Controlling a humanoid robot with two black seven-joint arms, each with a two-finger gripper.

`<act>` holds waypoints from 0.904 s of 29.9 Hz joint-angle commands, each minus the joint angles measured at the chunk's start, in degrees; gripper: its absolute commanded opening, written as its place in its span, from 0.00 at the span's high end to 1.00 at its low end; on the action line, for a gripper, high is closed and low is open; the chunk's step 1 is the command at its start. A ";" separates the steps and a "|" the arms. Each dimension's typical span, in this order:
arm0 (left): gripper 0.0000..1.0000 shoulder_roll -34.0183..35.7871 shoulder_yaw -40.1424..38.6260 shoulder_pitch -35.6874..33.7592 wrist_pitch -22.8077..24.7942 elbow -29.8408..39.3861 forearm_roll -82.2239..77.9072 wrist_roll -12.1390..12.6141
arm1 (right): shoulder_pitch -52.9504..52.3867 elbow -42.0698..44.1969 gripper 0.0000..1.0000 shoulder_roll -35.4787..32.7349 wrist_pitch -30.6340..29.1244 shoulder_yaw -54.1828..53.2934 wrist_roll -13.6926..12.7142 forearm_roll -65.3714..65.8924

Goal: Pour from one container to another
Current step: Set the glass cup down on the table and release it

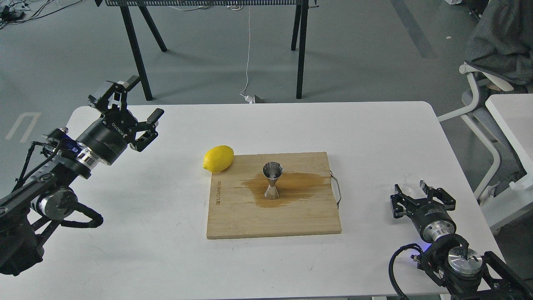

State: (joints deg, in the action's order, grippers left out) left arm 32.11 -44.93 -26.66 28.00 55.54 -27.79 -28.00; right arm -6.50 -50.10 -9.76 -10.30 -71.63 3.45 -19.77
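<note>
The steel jigger [272, 181] stands upright near the middle of the wooden cutting board [250, 216], in a brown puddle of spilled liquid [300, 185]. Far off at the table's right edge, my right gripper [417, 188] is shut on the small clear glass cup [414, 180], whose thin rim shows just above the fingers. The cup is low, close to the table, and I cannot make out any contents. At the table's far left, my left gripper [143, 98] is raised and open with nothing in it.
A yellow lemon [218, 158] lies at the board's far left corner, touching it. The board has a thin metal handle [336, 189] on its right side. A white chair [485, 125] and another table [512, 112] stand to the right.
</note>
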 commanded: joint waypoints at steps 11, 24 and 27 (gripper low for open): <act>0.02 0.06 0.02 0.03 0.00 0.00 -0.08 0.00 | 4.12 -4.91 0.04 -0.61 -0.51 1.67 -0.11 -0.09; 0.02 0.06 0.02 0.03 0.00 -0.17 -0.08 0.00 | 18.35 -25.98 0.03 -9.74 -0.85 -3.96 -0.03 -0.18; 0.02 0.06 0.02 0.03 0.00 -0.26 -0.08 0.00 | 21.26 -31.00 0.01 -13.52 -5.40 -4.92 0.06 -0.09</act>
State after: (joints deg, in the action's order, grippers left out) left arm 32.18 -44.91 -26.63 28.01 55.38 -27.86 -28.02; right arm 11.92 -76.20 -19.81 -11.57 -75.55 3.43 -20.03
